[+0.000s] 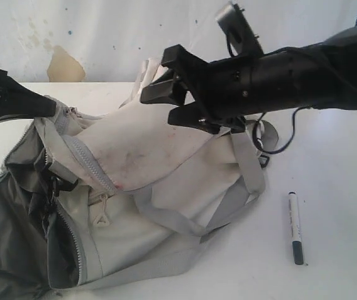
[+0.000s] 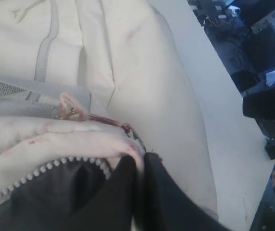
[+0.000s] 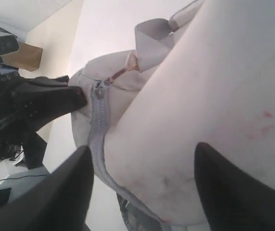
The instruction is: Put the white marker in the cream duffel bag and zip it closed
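The white marker (image 1: 296,227) lies on the worktop (image 1: 341,187), right of the cream duffel bag (image 1: 147,156) and not touching it. The bag is open, with its dark inside showing. The left hand (image 1: 50,107) pinches the bag's edge by the zip (image 1: 87,164). The right hand (image 1: 165,105) hangs over the bag, fingers wide apart

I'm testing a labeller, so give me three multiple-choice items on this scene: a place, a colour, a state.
1. Where is the white marker? A inside the cream duffel bag; B on the table; C in a hand.
2. Its cap colour? A red; B black; C yellow.
3. The right hand? A open; B shut on a strap; C out of view.
Key: B, it lies on bare tabletop beside the bag; B, that end is dark; A, its jaws stand apart above the bag.
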Tool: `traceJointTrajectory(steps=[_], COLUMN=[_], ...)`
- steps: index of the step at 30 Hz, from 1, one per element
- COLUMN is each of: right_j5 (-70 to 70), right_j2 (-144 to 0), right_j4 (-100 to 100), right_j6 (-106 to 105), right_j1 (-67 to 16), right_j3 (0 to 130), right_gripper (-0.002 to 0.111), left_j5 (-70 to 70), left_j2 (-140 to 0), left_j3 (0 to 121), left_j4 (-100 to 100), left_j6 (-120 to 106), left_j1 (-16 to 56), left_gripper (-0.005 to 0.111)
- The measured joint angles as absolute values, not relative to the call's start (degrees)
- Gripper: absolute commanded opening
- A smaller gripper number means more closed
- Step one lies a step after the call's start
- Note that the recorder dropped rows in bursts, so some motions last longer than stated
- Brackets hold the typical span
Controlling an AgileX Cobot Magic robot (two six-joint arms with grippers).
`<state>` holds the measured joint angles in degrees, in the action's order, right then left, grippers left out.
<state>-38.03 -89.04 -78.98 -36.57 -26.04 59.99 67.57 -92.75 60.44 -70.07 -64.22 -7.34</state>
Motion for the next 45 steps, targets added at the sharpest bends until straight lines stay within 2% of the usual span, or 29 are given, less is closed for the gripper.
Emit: traceJointTrajectory(steps=[6, 10, 14, 23, 29, 45], right_j5=[-38.1, -39.0, -41.1, -41.4, -41.6, -41.0], right_j2=[-96.4, -102.4, -108.2, -114.5, -117.1, -121.0], right_j4=[-82.4, -87.2, -94.1, -99.7, -99.9, -100.0], right_j6=[-36.6, -36.6, -36.6, -36.1, -34.2, -31.2], right_j1=[-29.2, -31.2, -32.4, -34.1, -34.1, -36.0], right_j3=[68.3, 75.0, 79.4, 81.6, 82.2, 88.1], right_gripper=[0.056, 0.049, 0.049, 0.048, 0.037, 0.036], left_j5=[67.3, 67.3, 67.9, 68.0, 68.0, 68.0], left_j2=[-92.8, -92.8, -92.8, -92.8, -92.8, -92.8], left_j3=[60.4, 60.4, 60.4, 60.3, 60.3, 60.3], left_j4=[-70.2, -69.0, -70.2, -70.5, -70.5, -70.3], left_j6=[-61.4, -61.4, -61.4, -61.4, -61.4, -65.5], left_j1=[-7.3, -7.3, -7.3, -7.3, -7.3, -7.3], left_gripper=[0.0, 0.0, 0.0, 0.0, 0.0, 0.0])
